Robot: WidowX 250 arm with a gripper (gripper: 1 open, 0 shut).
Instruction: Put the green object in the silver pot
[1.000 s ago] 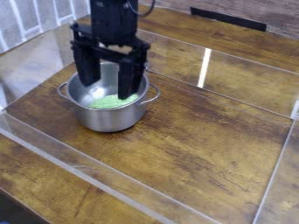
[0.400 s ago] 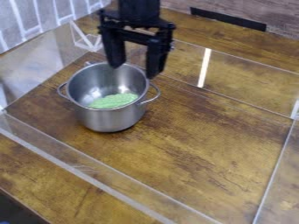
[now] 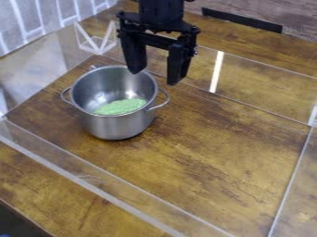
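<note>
Green object [image 3: 119, 107] seen lying flat on floor of silver pot [image 3: 114, 126], toward bench's left edge. Hand [image 3: 158, 68] held above pot's far rim, jaws spread, nothing gripped. Object judged light, soft, matte, non-slippery; edge pinch advised if regrasped.

One fixed view, high and oblique, near the wooden table [image 3: 223, 157].

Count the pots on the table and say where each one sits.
1. The silver pot stands on the wooden table left of centre, with the green object lying inside it. No other pot shows.
</note>
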